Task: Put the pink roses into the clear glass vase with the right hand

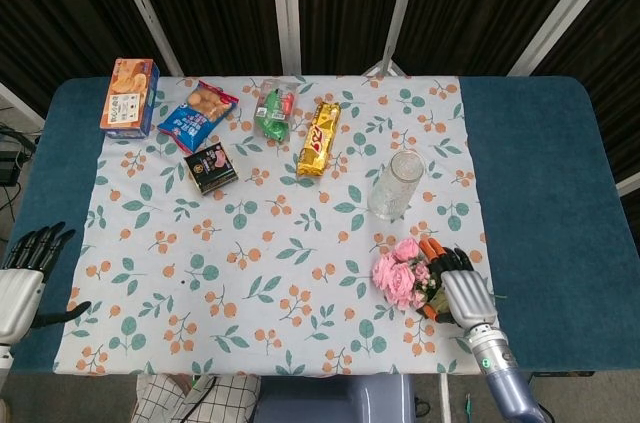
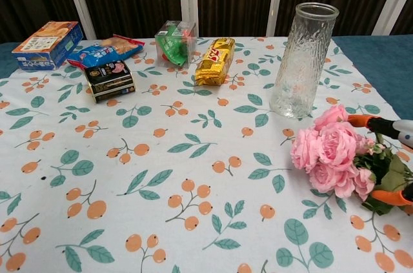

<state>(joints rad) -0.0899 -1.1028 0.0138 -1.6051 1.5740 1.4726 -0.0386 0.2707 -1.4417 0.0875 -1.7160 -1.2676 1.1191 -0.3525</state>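
Observation:
The pink roses (image 1: 398, 271) lie on the floral cloth at the front right, blooms pointing left, green stems to the right. They also show low on the right in the chest view (image 2: 329, 150). My right hand (image 1: 455, 283) sits over the stems. Its orange-tipped fingers (image 2: 381, 122) reach past the far side of the leaves and the thumb lies on the near side, not closed on them. The clear glass vase (image 1: 396, 184) stands upright and empty just behind the roses (image 2: 303, 60). My left hand (image 1: 25, 278) hovers above the table's front left edge, fingers apart and empty.
Along the back of the cloth lie an orange-blue box (image 1: 129, 95), a blue snack bag (image 1: 197, 114), a black packet (image 1: 210, 167), a green-filled clear box (image 1: 274, 110) and a yellow biscuit pack (image 1: 319, 138). Bare blue table (image 1: 540, 173) flanks the cloth.

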